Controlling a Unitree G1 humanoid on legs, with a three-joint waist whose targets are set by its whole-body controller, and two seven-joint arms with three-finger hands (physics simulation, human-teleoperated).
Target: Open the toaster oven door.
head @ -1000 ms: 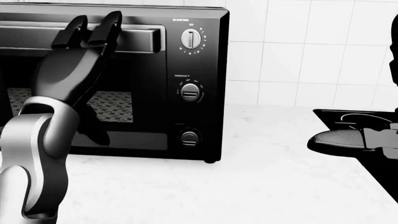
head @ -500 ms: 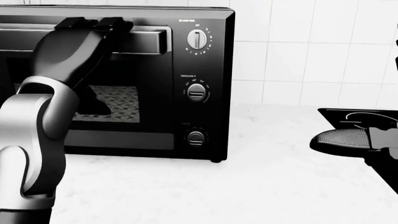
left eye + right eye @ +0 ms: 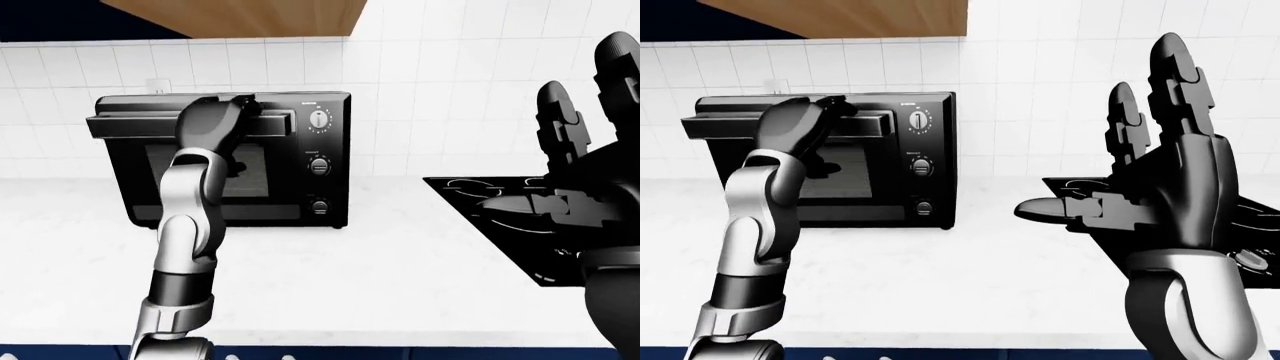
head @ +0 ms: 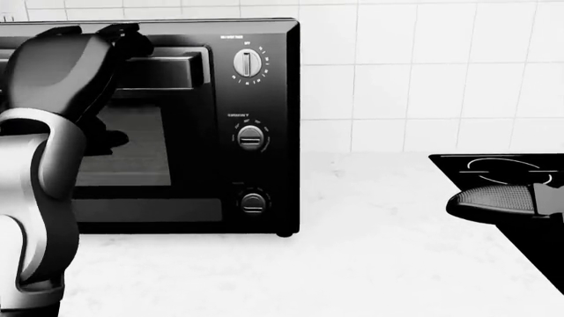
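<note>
A black toaster oven (image 4: pixel 269 205) stands on a white counter, with three knobs (image 4: pixel 249 137) down its right side. Its door handle (image 4: pixel 172 71) is a bar along the top of the glass door. My left hand (image 4: pixel 110 32) reaches up from the bottom left, and its fingers curl over the top of the handle. In the left-eye view the handle (image 3: pixel 125 124) stands a little out from the oven body, so the door is ajar at the top. My right hand (image 3: pixel 1130 127) is raised at the right with fingers spread, empty and far from the oven.
A black cooktop (image 4: pixel 498 165) lies in the counter at the right. A white tiled wall (image 4: pixel 423 72) runs behind. A wooden cabinet (image 3: pixel 240 15) hangs above the oven. White counter (image 4: pixel 352 264) spreads below and to the right of the oven.
My left hand's fingers went from pointing up to curled over the handle. The door glass now looks tilted, and the rack behind it no longer shows. The view shifted a little.
</note>
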